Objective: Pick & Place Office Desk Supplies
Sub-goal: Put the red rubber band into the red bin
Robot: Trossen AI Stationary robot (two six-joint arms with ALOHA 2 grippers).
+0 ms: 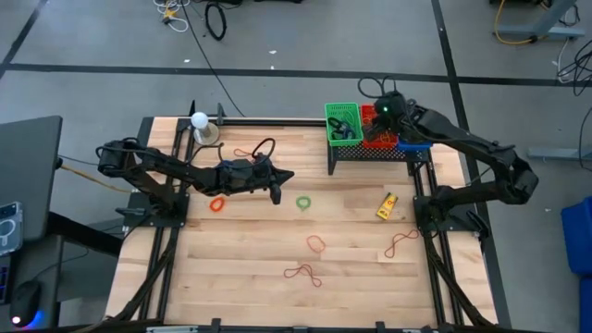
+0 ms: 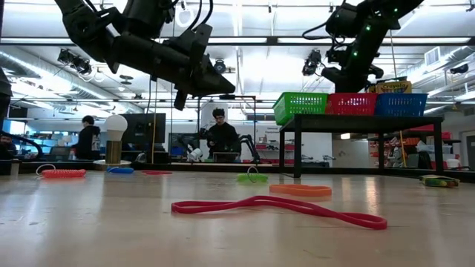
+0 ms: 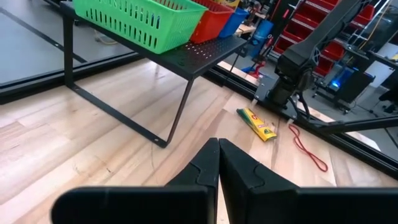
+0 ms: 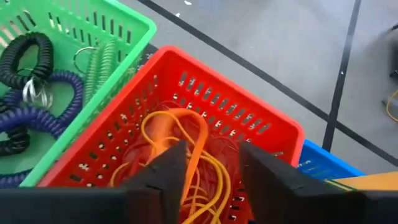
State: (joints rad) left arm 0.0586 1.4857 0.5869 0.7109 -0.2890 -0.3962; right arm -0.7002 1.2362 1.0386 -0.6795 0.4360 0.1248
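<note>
My left gripper [image 1: 285, 176] [image 3: 217, 149] is shut and empty, held above the middle of the table [image 1: 240, 277]. It points toward the black stand [image 1: 370, 153] that carries the green [image 1: 342, 122], red [image 4: 186, 81] and blue baskets. My right gripper [image 1: 379, 125] [image 4: 213, 152] is open above the red basket. Orange rubber bands [image 4: 186, 134] lie in that basket below the gap. On the table lie a yellow crayon box [image 1: 386, 205] [image 3: 256, 123], a green ring [image 1: 303, 202], an orange ring [image 1: 217, 203] and red bands [image 1: 316, 243] [image 1: 302, 273] [image 1: 400, 243].
Coiled cords [image 4: 37, 106] fill the green basket. A white ball on a round base [image 1: 199, 122] stands near the far left corner, with a red band [image 1: 245, 153] beside it. People [image 2: 221, 133] sit in the room beyond the table. Bare wood lies along the near edge.
</note>
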